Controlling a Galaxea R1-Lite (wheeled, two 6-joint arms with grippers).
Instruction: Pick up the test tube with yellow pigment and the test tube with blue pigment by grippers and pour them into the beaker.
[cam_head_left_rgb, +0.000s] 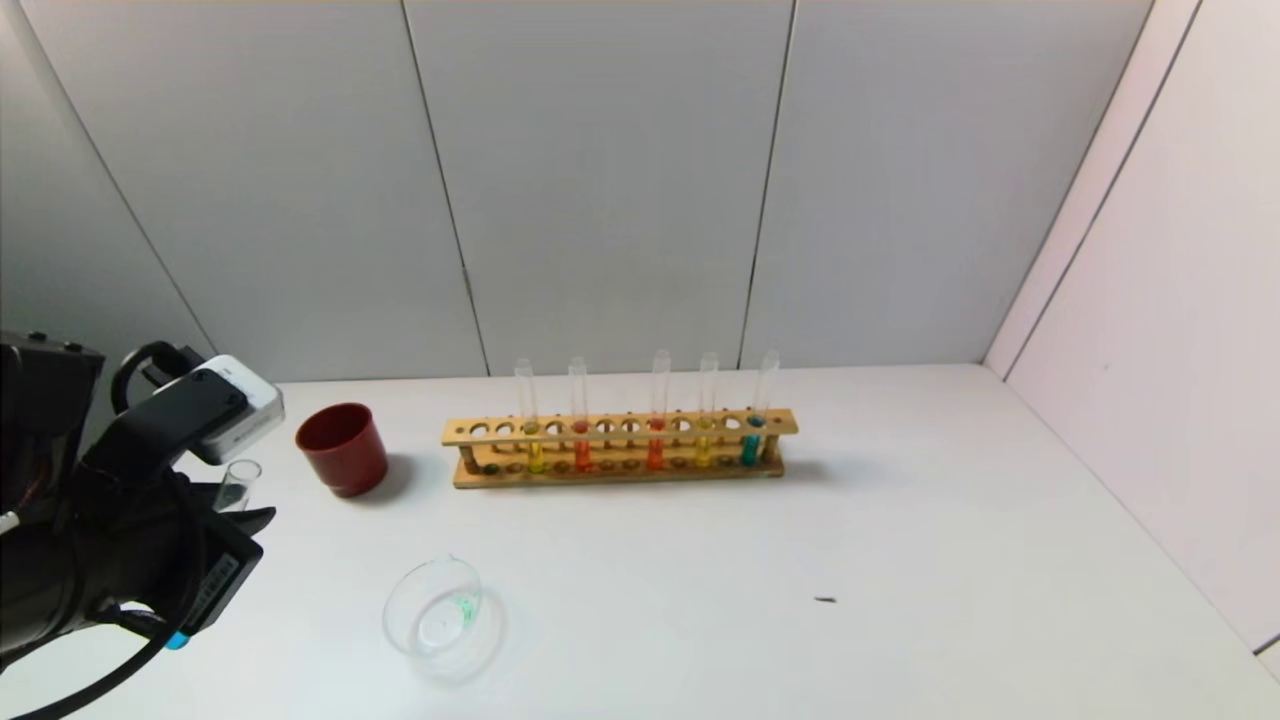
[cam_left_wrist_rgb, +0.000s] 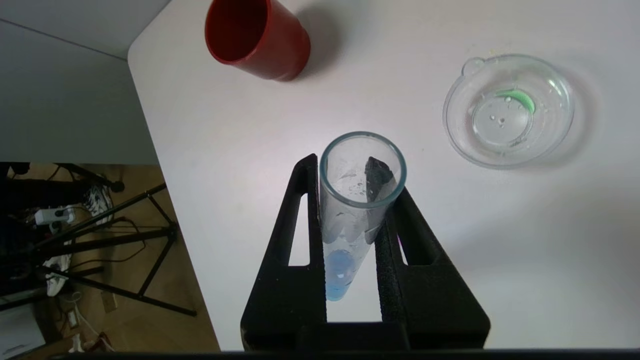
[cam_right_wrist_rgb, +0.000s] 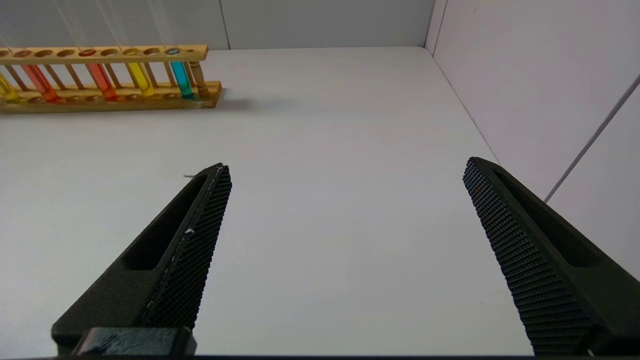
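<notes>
Left end effector (cam_left_wrist_rgb: 357, 200) clamped, right end effector (cam_right_wrist_rgb: 347, 200) spread wide

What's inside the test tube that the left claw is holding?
The held test tube has a little blue liquid at its bottom and droplets on the wall. The left claw fingers cover its sides.

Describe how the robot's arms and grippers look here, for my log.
The left gripper is a bulky black claw with long, tapered jaws that have slotted openings. In the head view its body carries a white-and-black block, looping black cables, a printed label and a small blue tag. The right gripper has matching black jaws faced with fine diamond-textured padding.
</notes>
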